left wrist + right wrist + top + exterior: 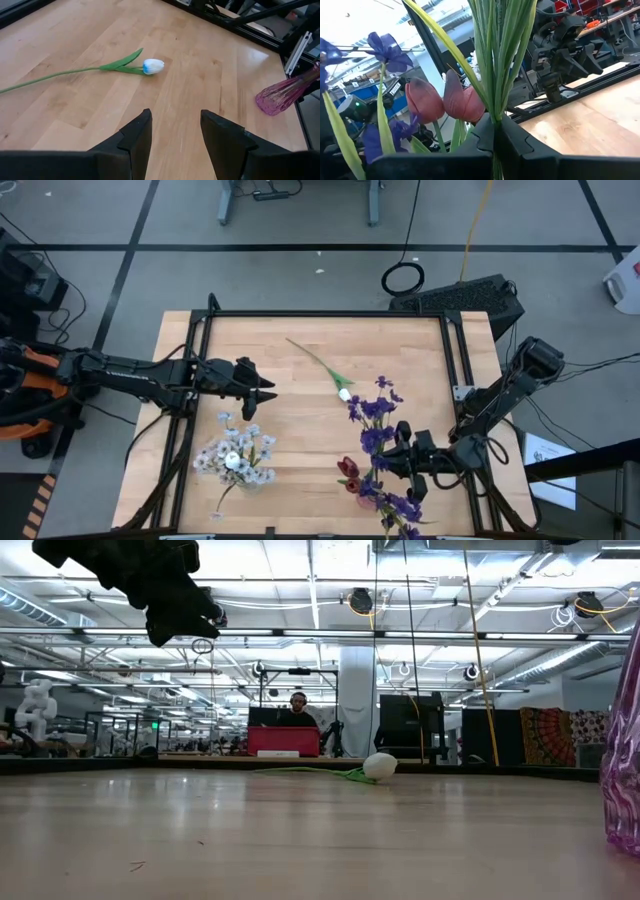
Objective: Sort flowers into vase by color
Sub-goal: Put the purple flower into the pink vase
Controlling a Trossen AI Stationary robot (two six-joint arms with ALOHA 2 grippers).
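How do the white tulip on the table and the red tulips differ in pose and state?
The white tulip lies flat and alone on the table; the red tulips stand upright among green stems. Nothing holds the white tulip; the right tool clamps the stems beside the red tulips. Both are tulips with green leaves.

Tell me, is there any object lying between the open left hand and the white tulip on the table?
Nothing visible does. The left hand hangs open above bare wooden table, and the white tulip with its green stem lies ahead of it, apart from everything else.

Bright even overhead light, soft shadows, perhaps slightly blurred backgrounds
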